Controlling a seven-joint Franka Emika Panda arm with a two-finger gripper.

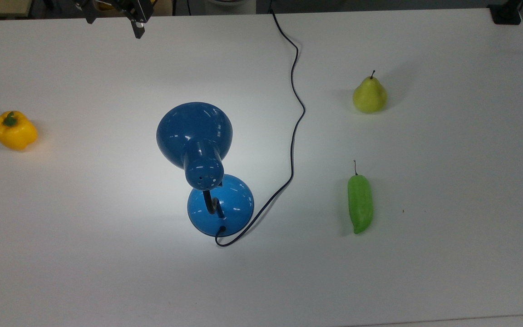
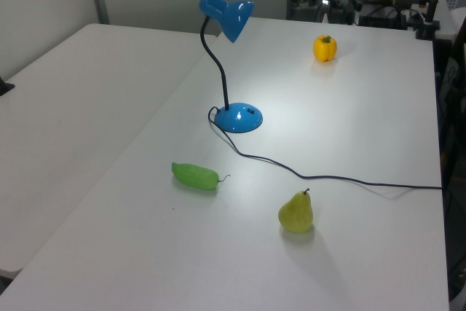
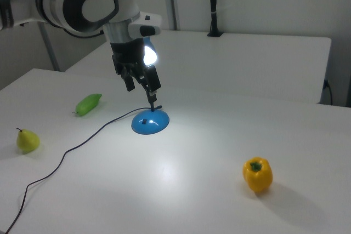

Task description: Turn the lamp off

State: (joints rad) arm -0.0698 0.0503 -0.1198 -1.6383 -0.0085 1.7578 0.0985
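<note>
A white table (image 1: 447, 254) bears four loose objects; none of them sits in or on a container. The lamp (image 1: 202, 168) stands near the table's middle, its round blue base (image 2: 238, 118) flat on the surface, its black neck (image 2: 216, 60) rising and bending over to the cone shade (image 2: 231, 16). In the top view the shade points toward the top edge of the frame and overlaps the base from above, with vent holes visible on its narrow end. The lamp is lit: the right view shows the bright bulb (image 3: 148, 55) inside the shade, and a pale pool of light lies on the table around the base. A thin black cord (image 1: 294, 136) leaves the base and runs across the table to its far edge in the top view.

The gripper (image 1: 138, 28) hangs at the top view's upper left edge, above the table and well apart from the lamp, touching and holding nothing. Its fingers stand wide open. In the right view the arm (image 3: 82, 4) occupies the foreground and overlaps the lamp's shade in the frame.

A yellow bell pepper (image 1: 14, 131) lies at the top view's left; a pear (image 1: 369, 94) and a green chili pepper (image 1: 360, 209) lie at the top view's right, beyond the cord.
</note>
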